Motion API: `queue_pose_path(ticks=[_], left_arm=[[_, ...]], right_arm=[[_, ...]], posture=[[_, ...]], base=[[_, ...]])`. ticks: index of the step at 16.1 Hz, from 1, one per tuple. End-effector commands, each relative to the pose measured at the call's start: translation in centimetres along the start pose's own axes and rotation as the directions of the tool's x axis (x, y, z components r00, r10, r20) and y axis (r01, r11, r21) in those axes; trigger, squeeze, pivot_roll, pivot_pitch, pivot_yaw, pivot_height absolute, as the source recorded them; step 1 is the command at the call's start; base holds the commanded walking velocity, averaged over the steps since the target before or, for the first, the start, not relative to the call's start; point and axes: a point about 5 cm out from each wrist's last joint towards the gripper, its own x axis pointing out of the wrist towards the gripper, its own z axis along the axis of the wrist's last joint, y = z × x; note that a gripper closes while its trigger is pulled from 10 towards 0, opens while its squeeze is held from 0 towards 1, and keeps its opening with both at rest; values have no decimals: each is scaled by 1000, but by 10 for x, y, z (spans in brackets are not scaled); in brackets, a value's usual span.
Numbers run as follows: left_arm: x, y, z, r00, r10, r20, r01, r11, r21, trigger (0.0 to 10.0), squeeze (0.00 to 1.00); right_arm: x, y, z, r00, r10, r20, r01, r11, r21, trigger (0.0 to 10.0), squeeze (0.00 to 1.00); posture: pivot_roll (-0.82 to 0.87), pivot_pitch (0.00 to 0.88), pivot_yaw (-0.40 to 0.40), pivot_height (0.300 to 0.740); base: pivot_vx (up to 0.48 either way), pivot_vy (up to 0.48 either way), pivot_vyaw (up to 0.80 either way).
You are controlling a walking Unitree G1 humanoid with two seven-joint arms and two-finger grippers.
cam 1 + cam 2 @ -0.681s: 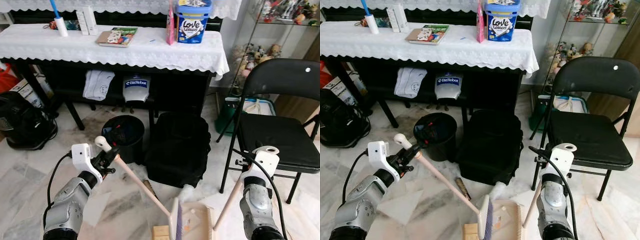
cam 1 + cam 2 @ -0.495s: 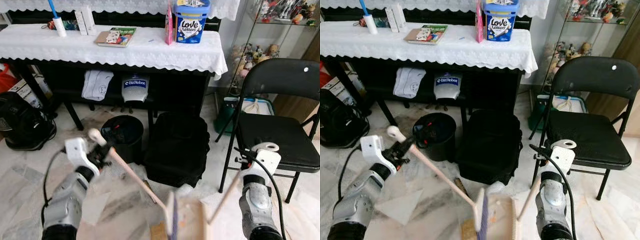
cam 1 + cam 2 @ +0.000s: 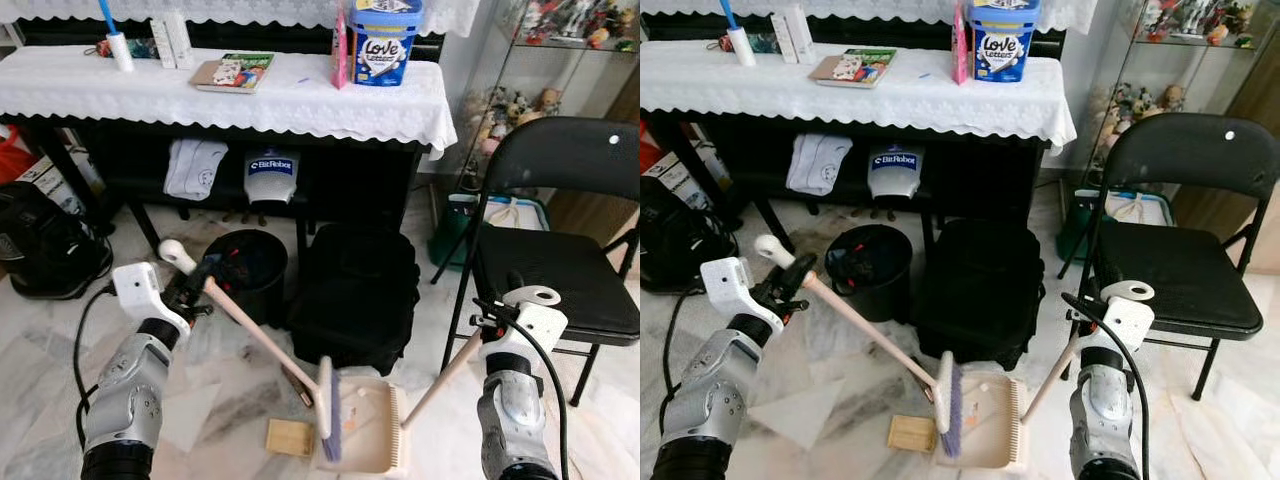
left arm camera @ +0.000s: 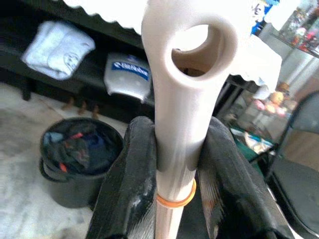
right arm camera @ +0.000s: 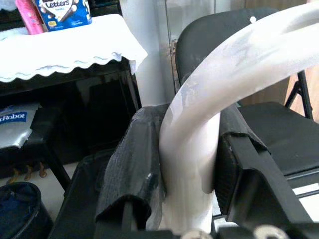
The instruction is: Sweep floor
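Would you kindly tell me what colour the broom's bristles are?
The broom's bristles are purple, clearest in the right eye view.

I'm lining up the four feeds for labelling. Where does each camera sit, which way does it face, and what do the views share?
Left eye, right eye: on the head, looking forward and down at the floor, both arms, the broom and dustpan.
Left wrist: on the left arm, along the left gripper, fingers clamped on the broom handle, toward the bin.
Right wrist: along the right gripper clamped on the dustpan handle, toward the chair.
Shared: the bin and chair also appear in the eye views.
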Motion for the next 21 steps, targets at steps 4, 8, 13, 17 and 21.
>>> queue_pose_path(ticks=[4,8,13,17,21], left_arm=[[0,33,49,962,174,211,-211,963,170,10000,0],[-3,43,57,940,231,252,-280,943,181,10000,0],[-3,35,37,951,226,211,-274,931,240,10000,0],[-4,15,14,985,113,127,-143,956,256,10000,0],[-8,3,3,993,59,106,-87,958,273,10000,0]], right_arm=[[5,6,15,998,18,66,-21,999,48,10000,0],[4,9,16,997,28,65,-32,998,61,10000,0],[9,13,24,996,44,81,-53,992,114,10000,0],[11,21,37,989,71,126,-89,987,137,10000,0],[14,23,52,980,80,180,-105,985,134,10000,0]], posture=[[47,0,3,740],[50,0,3,740],[43,0,4,740],[32,0,7,740],[10,0,10,740]], base=[[0,0,0],[0,0,0],[0,0,0],[0,0,0],[0,0,0]])
